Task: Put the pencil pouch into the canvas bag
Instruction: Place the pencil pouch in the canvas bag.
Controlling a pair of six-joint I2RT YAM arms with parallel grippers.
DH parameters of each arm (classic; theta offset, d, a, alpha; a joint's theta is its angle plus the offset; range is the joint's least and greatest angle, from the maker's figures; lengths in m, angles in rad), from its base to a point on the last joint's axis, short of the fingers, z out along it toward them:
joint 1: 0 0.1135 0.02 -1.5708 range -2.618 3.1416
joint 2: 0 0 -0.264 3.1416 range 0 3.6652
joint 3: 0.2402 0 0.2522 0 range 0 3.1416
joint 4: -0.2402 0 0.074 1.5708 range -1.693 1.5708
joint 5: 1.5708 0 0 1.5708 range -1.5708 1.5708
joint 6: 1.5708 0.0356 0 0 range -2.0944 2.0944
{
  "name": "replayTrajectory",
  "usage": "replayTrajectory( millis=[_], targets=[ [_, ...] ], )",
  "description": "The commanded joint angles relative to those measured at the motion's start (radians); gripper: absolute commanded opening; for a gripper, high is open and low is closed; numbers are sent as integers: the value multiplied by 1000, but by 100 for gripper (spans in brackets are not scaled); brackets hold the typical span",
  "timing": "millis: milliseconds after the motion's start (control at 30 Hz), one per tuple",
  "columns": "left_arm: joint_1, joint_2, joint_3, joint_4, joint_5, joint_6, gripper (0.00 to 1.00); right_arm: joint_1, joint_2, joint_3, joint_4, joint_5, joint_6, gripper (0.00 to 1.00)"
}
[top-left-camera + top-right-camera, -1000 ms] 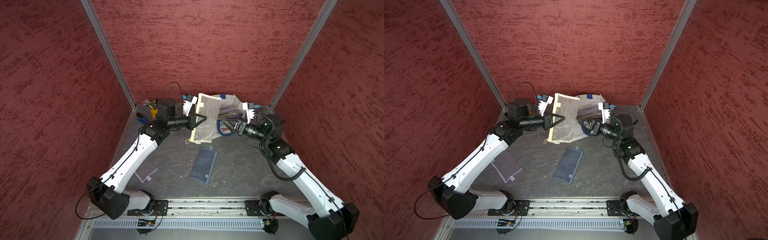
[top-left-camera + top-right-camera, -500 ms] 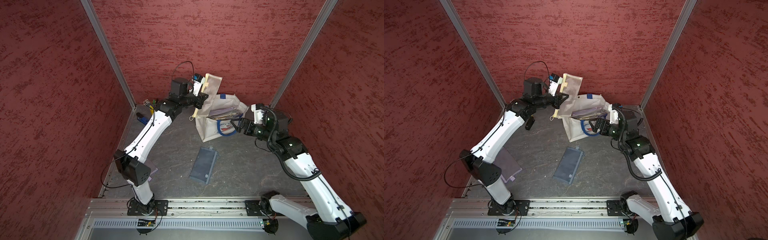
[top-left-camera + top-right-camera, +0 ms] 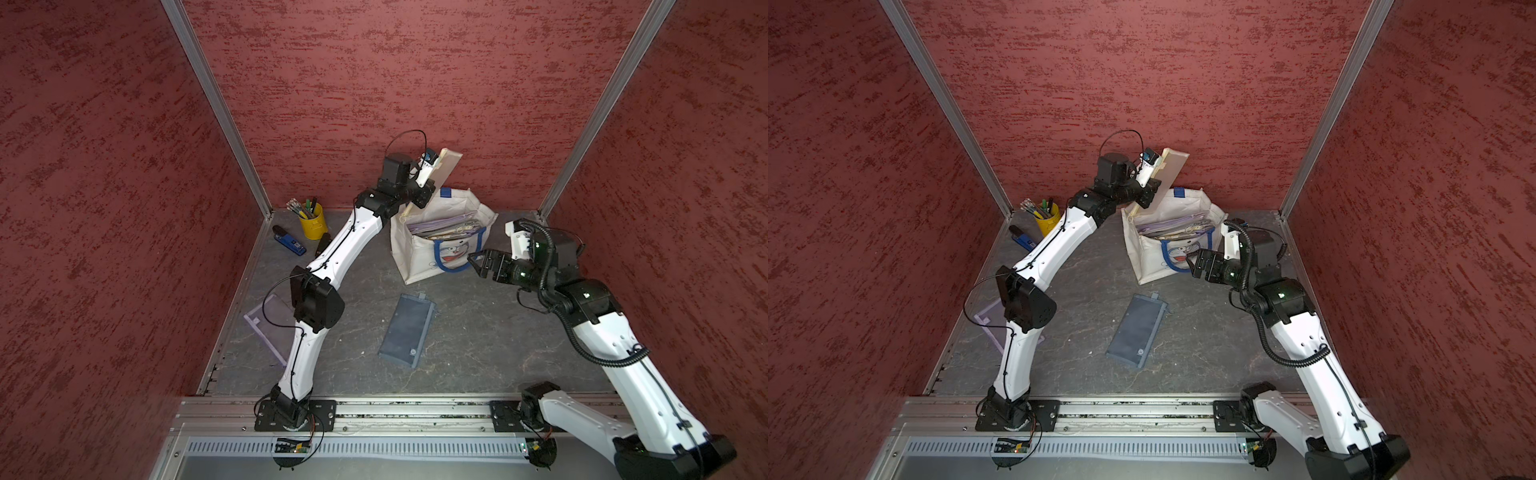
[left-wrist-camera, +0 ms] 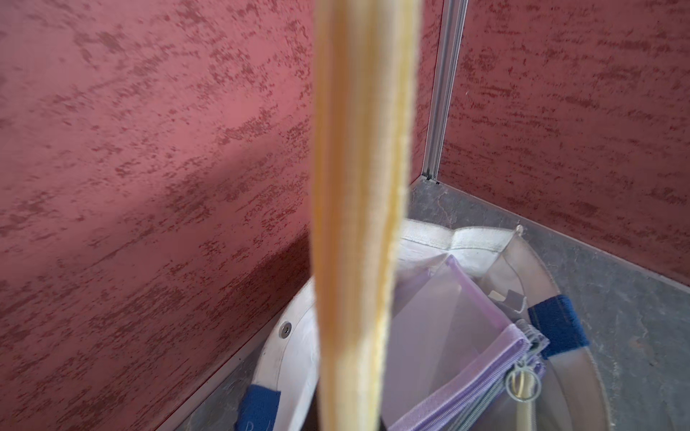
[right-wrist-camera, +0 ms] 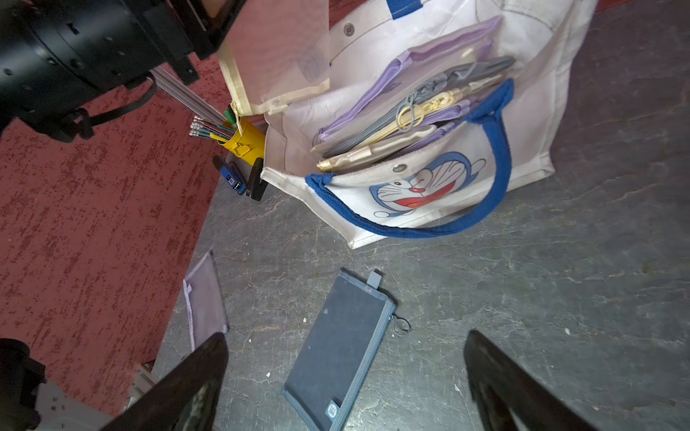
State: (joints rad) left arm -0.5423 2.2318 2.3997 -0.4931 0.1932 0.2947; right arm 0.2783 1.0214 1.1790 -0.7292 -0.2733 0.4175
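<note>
**Top views:** Left arm reaches far fwd and up, elbow bent, wrist high near the back wall. The left gripper [image 3: 424, 196] [image 3: 1148, 195] is clamped on a cream-yellow mesh pencil pouch [image 3: 446, 166] [image 3: 1173, 166]. The pouch is tilted, upper end toward the back wall. Its lower end is at the rear-left corner of the white boxy canvas bag w/ blue handles [image 3: 405, 253] [image 3: 1148, 262]; can't tell if they touch. The pouch is abv the bag's mouth, not inside. Right arm is bent low, forearm about level. The right gripper [image 3: 478, 264] [image 3: 1196, 262] has its jaws spread, holds nothing, and sits just beside the bag's front-right corner. A flat grey-blue zip pouch [image 3: 407, 328] [image 3: 1138, 328] lies on the dark table in front of the bag. A see-through purple pouch [image 3: 270, 316] lies partly under the left arm. A small yellow pen cup [image 3: 311, 222] stands in the far-left corner.

**Left wrist view:** The pencil pouch [image 4: 358, 186] shows edge-on and blurred, running away from the camera. Gripper fingers are out of frame. Beyond its far end is the bag's white rim [image 4: 425, 239], w/ purple zip pouches [image 4: 448, 317] stacked inside.

**Right wrist view:** The two black fingers [image 5: 198, 384] stand wide apart and empty, w/ the grey-blue zip pouch [image 5: 336, 347] on the table btwn them. Further off, the bag [image 5: 534, 112] stands open and packed w/ pouches. The left gripper [image 5: 209, 26] pinches the pencil pouch [image 5: 272, 56] at the bag's corner next to the pen cup [image 5: 248, 140].
</note>
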Motion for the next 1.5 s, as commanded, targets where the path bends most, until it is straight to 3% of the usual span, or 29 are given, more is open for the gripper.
replayTrajectory(
  millis=[0, 267, 567, 667, 800, 900, 1200, 1333, 1467],
  targets=[
    [-4, 55, 19, 56, 28, 62, 0, -16, 3, 21, -42, -3, -50, 99],
    [-31, 141, 16, 64, 77, 101, 0, -70, -14, -2, -53, -29, -67, 99],
    [-42, 114, -74, 83, 87, 90, 0, -94, -36, -7, -44, -19, -49, 99],
    [-42, 97, -86, 76, 86, 83, 14, -102, -45, -21, -36, -17, -40, 99],
    [-47, 55, -123, 75, 79, 72, 43, -109, -58, -7, -34, -2, -44, 99],
    [-47, 8, -167, 96, 86, 47, 56, -115, -58, 6, -54, 15, -57, 99],
    [-48, -139, -252, 96, 125, -31, 67, -123, -65, 5, -53, 53, -27, 99],
    [-50, -199, -262, 48, 131, -60, 68, -125, -89, -19, -50, 65, -24, 99],
    [-48, -342, -406, -8, 99, -151, 69, -125, -104, -77, -36, 53, -7, 99]
  ],
)
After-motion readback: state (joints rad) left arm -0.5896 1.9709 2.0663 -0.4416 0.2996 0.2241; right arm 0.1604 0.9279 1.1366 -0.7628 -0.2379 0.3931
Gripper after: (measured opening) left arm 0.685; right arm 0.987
